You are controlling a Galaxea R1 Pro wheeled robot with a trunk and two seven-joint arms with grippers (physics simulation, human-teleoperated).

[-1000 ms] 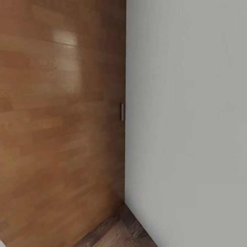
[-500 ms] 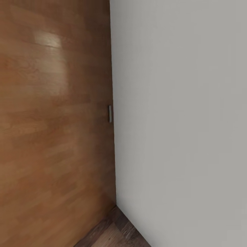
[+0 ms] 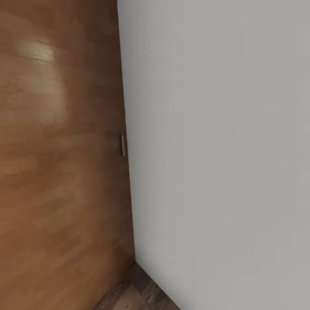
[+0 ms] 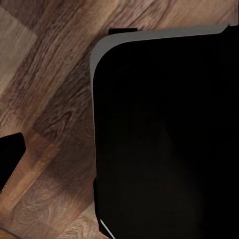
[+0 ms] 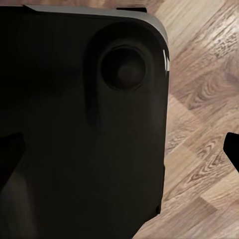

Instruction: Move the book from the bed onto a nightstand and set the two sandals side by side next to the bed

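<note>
a white wall is seen at the right and a glossy wooden door with a small metal handle at the left, a strip of plank floor at their foot. whether the fingers are open or closed cannot be told. the robot's dark base is seen over the planks in both wrist views. no book, bed, nightstand or sandals are seen, so the task is judged not yet begun: the bedroom must be reached first.
</note>
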